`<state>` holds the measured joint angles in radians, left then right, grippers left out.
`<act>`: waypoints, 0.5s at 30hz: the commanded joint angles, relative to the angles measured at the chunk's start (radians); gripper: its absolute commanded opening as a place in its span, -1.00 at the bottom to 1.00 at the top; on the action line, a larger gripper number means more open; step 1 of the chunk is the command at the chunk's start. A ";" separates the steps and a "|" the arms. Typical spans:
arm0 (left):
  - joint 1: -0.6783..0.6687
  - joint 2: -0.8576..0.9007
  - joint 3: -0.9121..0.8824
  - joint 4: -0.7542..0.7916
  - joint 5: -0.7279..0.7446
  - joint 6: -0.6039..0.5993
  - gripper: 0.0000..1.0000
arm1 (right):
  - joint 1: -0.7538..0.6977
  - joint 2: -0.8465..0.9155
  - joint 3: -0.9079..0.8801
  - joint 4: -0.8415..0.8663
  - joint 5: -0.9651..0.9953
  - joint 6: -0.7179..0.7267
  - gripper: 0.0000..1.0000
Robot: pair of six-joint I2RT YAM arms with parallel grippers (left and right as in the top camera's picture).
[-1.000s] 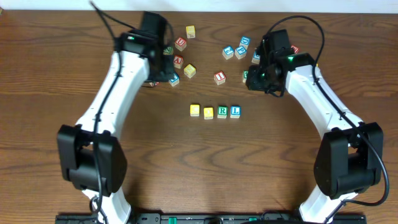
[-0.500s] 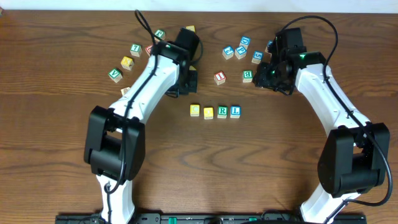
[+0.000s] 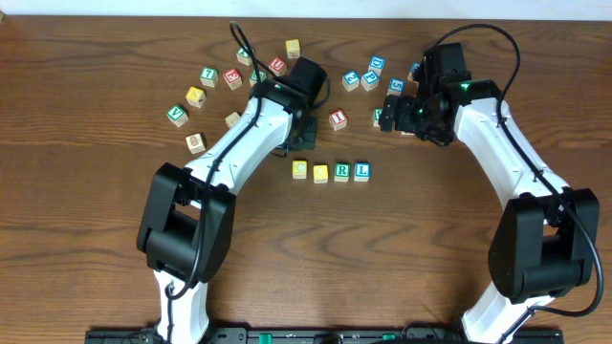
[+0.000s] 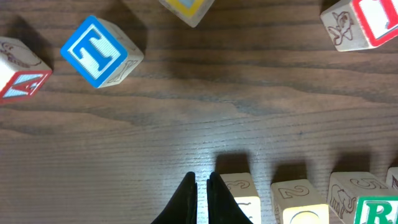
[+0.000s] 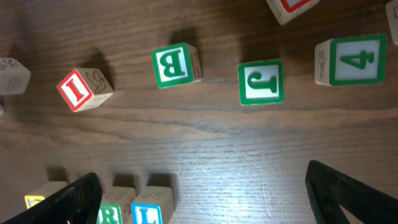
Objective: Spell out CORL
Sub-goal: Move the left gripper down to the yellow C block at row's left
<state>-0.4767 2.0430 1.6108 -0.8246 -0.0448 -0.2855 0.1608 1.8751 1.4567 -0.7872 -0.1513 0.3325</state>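
We find the CORL row in line at the middle of the table; left gripper pinched shut, empty, just beside the first yellow cube; right gripper spread wide, empty; we judge a careless sweep could knock the row crooked.

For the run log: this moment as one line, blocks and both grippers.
blocks: four in a row, ending R, L | left gripper: shut, empty, beside first block | right gripper: open, empty
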 commanded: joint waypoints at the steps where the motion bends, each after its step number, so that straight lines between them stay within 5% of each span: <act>1: 0.013 -0.027 -0.003 -0.001 -0.031 0.019 -0.85 | -0.008 -0.004 0.000 -0.001 0.010 0.004 0.98; 15: 0.045 -0.201 -0.003 -0.032 -0.031 0.101 -0.85 | -0.089 -0.031 0.003 0.035 -0.035 0.004 0.99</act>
<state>-0.4320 1.8458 1.6100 -0.8520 -0.0593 -0.2111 0.0818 1.8744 1.4567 -0.7532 -0.1768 0.3325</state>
